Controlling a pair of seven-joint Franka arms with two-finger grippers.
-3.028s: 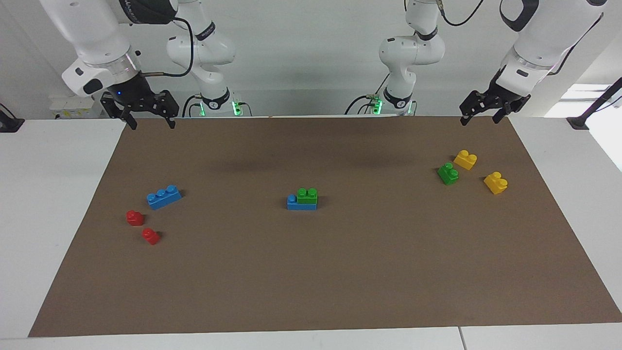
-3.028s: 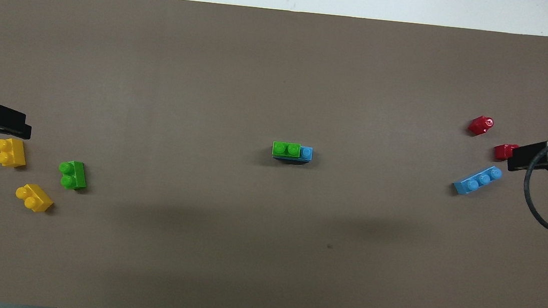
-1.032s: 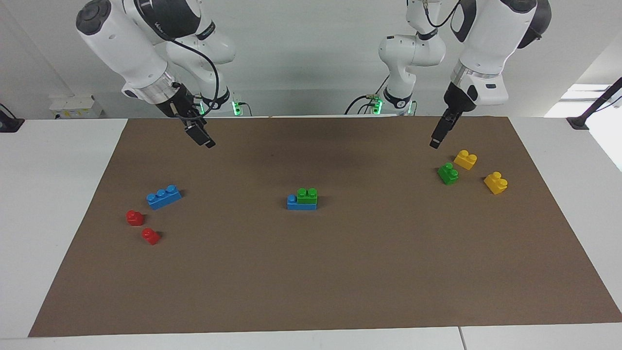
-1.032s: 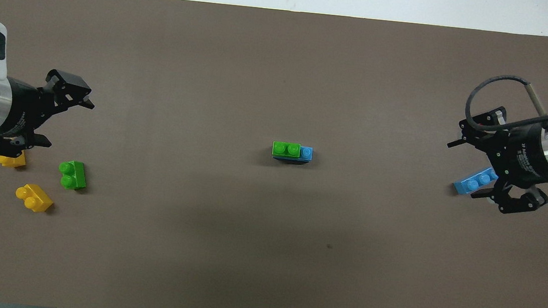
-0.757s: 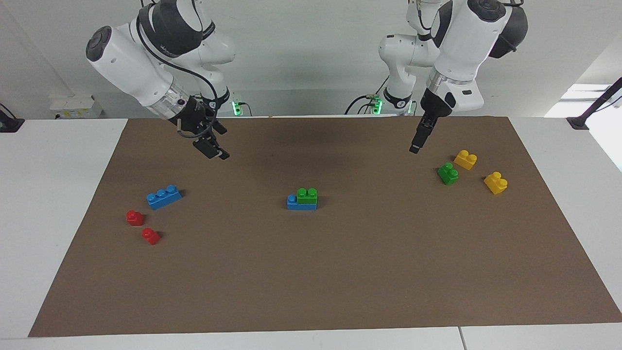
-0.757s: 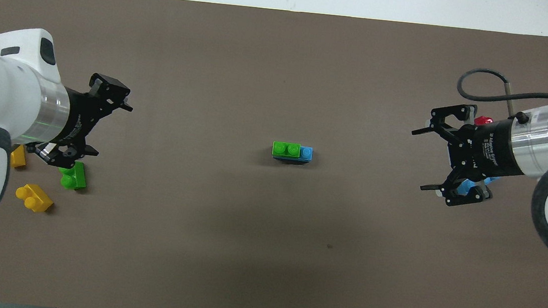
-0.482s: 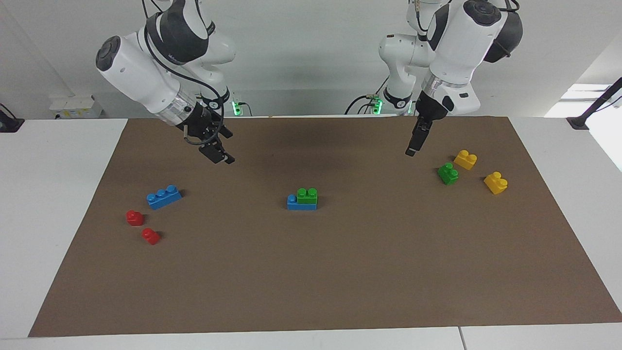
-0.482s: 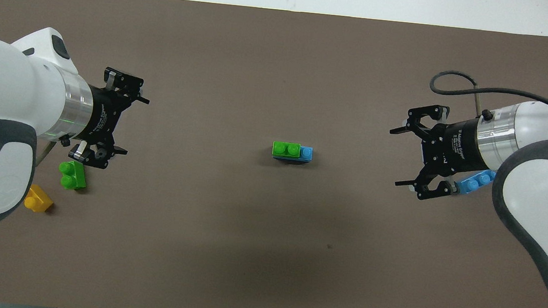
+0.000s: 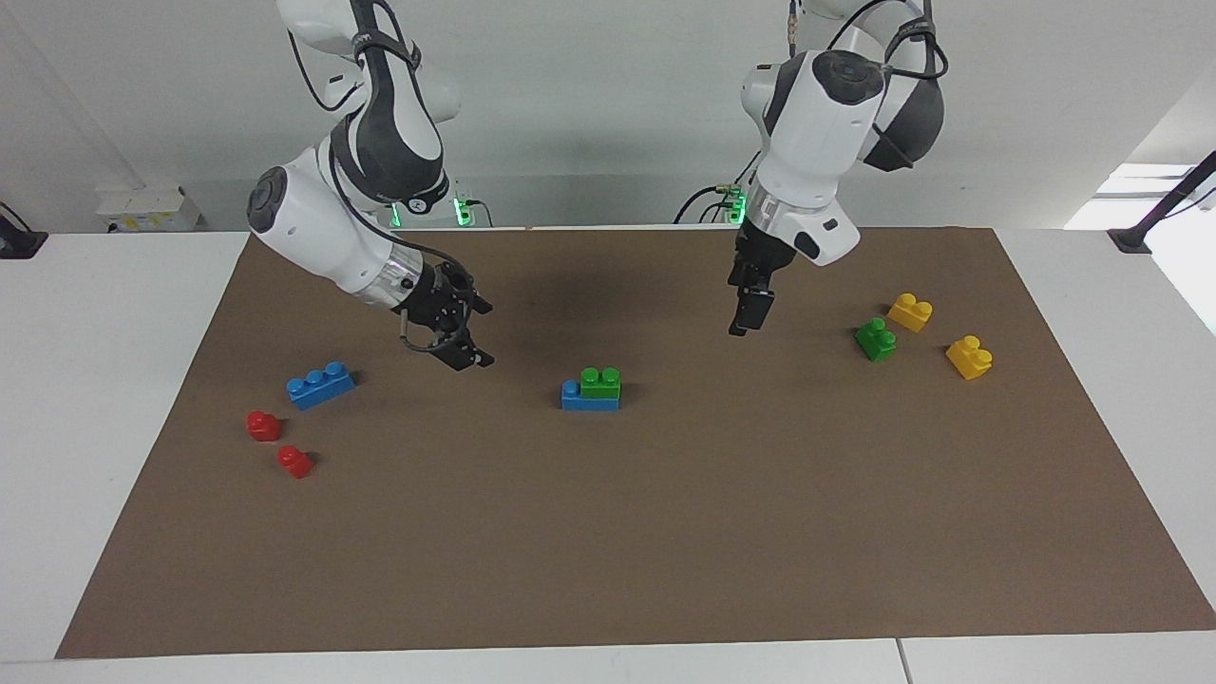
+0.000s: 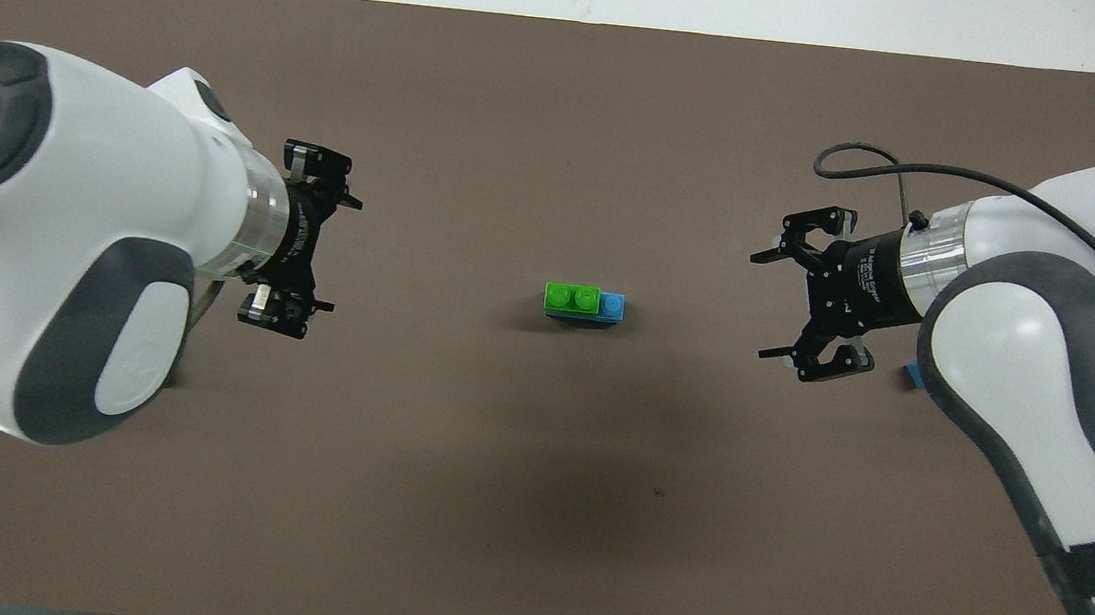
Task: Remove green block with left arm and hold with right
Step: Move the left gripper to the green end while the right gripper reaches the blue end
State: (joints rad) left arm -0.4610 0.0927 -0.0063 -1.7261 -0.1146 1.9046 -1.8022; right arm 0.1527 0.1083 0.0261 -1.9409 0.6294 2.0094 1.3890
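green block [image 9: 600, 382] on blue block [image 9: 589, 399], mid surface | left tool [image 10: 317, 245] open, empty | right tool [image 10: 781, 305] open, empty

Three seconds earlier both arms hung back at opposite ends of the brown mat [image 9: 665, 532], each gripper about midway along its end. Since then the left gripper [image 9: 746, 318] swung in from above the yellow and green loose bricks toward the middle of the mat and came lower. The right gripper [image 9: 463, 353] travelled in from its end, past the loose blue brick [image 9: 320, 384], and dropped low over the mat. Both turned to point mostly down, on either side of the green block [image 9: 600, 382], and their fingers stood spread apart.
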